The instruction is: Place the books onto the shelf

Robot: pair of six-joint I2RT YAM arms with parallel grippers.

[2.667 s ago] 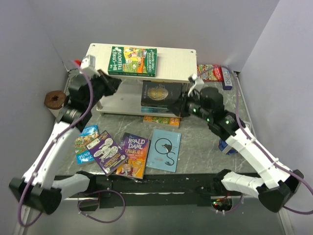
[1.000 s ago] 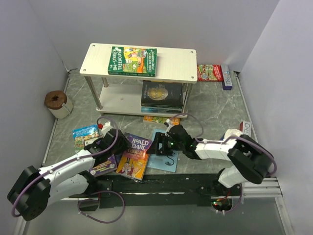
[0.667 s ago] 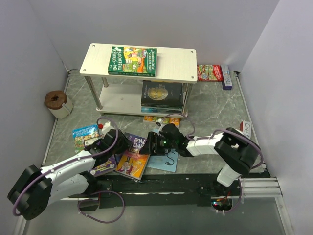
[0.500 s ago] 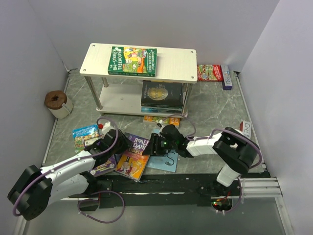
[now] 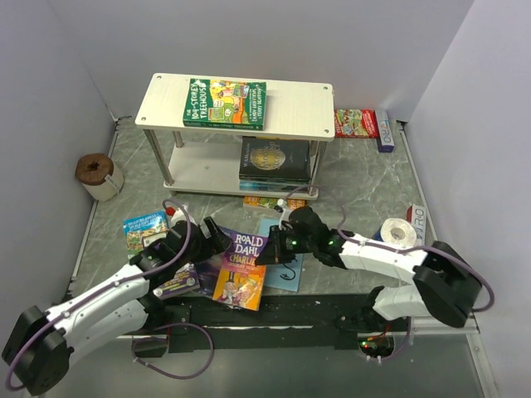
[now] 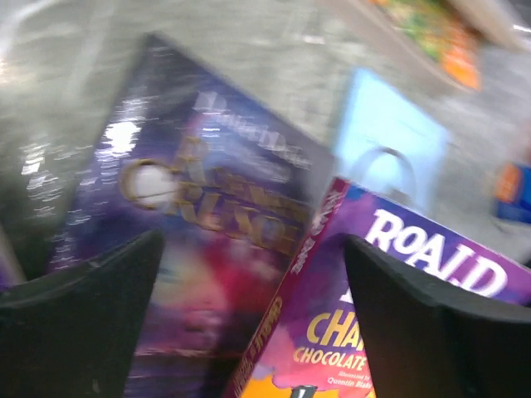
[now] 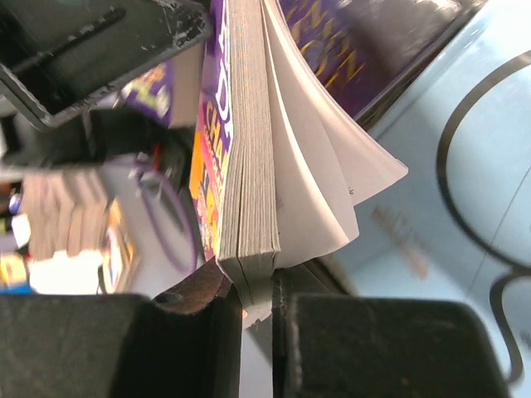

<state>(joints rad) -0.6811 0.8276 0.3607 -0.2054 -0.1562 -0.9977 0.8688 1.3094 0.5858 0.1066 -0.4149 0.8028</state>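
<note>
Pinching the Roald Dahl book (image 7: 249, 166) by one edge, the right gripper (image 7: 257, 311) has its fingers pressed onto the cover and a block of pages, and the loose pages fan out above the jaws. From above, that cover reads "ROALD DAHL" and "CHARLIE"; the left wrist view adds "CHOCOLATE" in yellow. The book sits tilted near the front of the table (image 5: 365, 178), partly over a dark purple book (image 6: 191, 224) with gold lettering (too blurred to read). The left gripper (image 6: 249, 332) hovers just beside the Roald Dahl book with its fingers spread wide, holding nothing. Next to the pinch, the light blue book (image 5: 289, 267) with its black swirl lies flat on the table.

The shelf (image 5: 299, 104) holds several books. On the top board lies a green book (image 5: 226, 103) whose title includes "STOREY TREEHOUSE". On the lower board lies a dark starry book (image 5: 275, 159) on top of others. An orange and green book (image 5: 272, 202) lies on the table at the shelf's front edge. A purple book with white cartoons (image 5: 176, 280) shows from under the left arm, and a small blue book (image 5: 143, 229) lies near it.
</note>
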